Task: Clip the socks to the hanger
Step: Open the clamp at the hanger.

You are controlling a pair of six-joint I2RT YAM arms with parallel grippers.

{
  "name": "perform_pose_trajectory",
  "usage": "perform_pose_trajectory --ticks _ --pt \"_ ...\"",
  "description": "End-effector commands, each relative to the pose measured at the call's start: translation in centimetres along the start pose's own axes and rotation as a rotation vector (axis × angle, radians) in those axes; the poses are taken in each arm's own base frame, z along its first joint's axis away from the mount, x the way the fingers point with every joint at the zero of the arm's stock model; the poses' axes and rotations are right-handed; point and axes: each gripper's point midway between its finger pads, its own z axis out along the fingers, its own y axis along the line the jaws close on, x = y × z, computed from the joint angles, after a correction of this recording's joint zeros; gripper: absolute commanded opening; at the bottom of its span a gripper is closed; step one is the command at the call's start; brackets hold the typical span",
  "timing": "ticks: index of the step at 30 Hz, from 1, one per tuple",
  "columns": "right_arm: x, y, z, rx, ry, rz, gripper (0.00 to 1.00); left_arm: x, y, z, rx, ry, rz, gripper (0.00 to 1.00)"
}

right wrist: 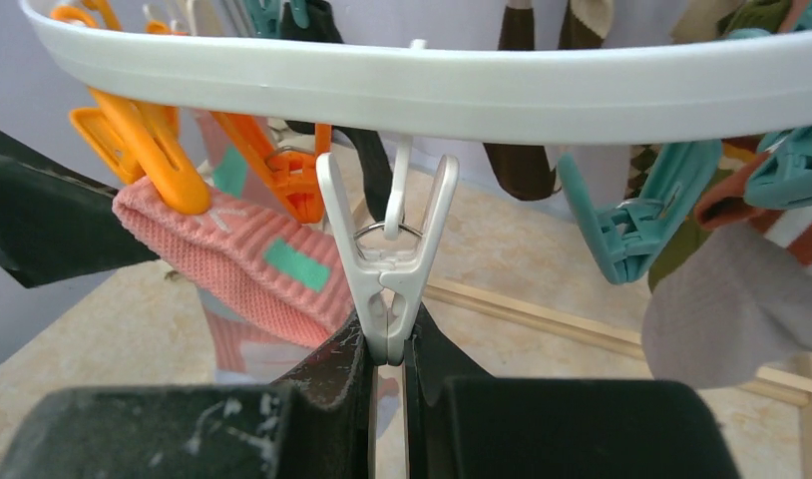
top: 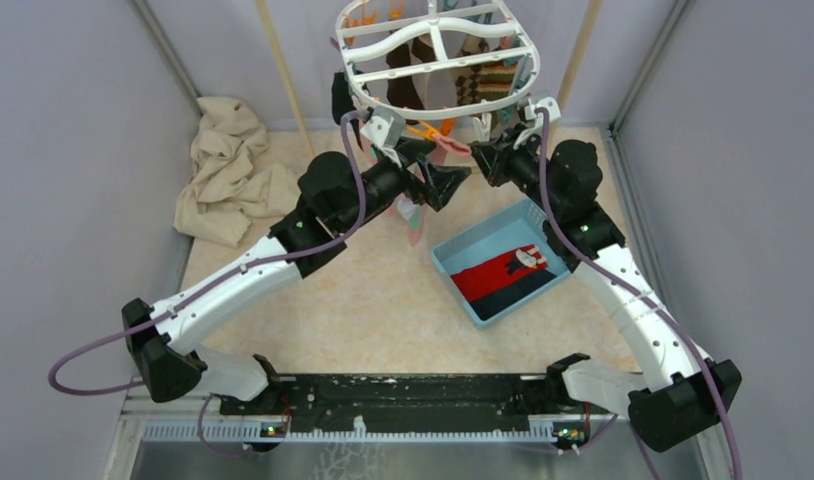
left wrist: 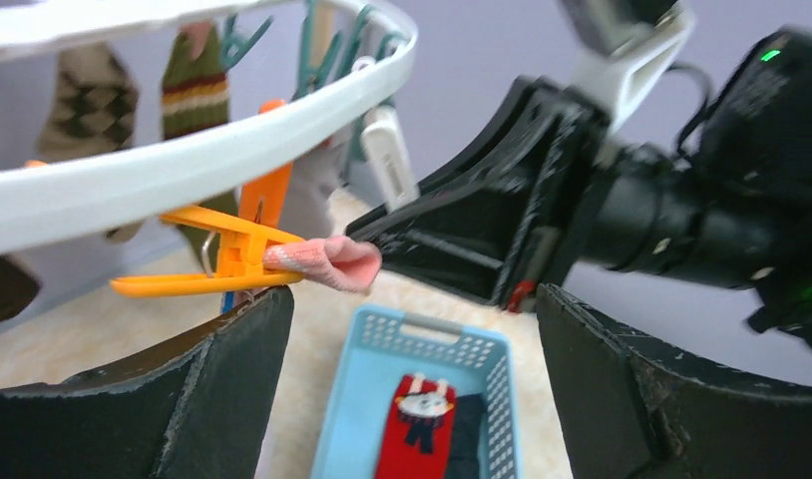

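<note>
The bright red sock (top: 498, 272) and the dark navy sock (top: 526, 287) lie flat side by side in a light blue basket (top: 478, 245). Both show in the left wrist view, the red sock (left wrist: 417, 439) and the navy sock (left wrist: 465, 439). The white oval hanger (top: 443, 105) hangs at the back. My right gripper (right wrist: 387, 349) is shut on the lower end of a white peg (right wrist: 387, 269) dangling from the hanger rim (right wrist: 432, 90). My left gripper (left wrist: 412, 299) is open wide and empty, just below the rim (left wrist: 183, 165) and above the basket (left wrist: 432, 334).
A pink-teal sock (right wrist: 232, 259) is held in an orange peg (left wrist: 232, 254) close to my left fingers. Brown argyle socks (top: 483, 80) and teal pegs (right wrist: 631, 215) hang from the frame. A beige cloth (top: 228, 165) lies at back left. Wooden poles (top: 283, 70) stand behind.
</note>
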Motion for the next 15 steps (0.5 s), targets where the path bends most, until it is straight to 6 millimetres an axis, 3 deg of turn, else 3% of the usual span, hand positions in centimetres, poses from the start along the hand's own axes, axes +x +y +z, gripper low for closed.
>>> perform_pose_trajectory --ticks 1,8,15 --pt "-1.7 0.2 -0.9 0.014 -0.047 -0.049 0.0 -3.4 -3.2 1.3 0.138 -0.083 -0.113 0.96" --pt "-1.5 0.2 -1.0 0.013 -0.028 -0.053 0.0 -3.0 -3.5 2.9 0.147 -0.091 -0.173 0.93" --pt "-1.8 0.4 -1.1 0.008 -0.03 -0.059 0.0 -3.2 -2.8 2.5 0.101 -0.109 -0.197 0.91"
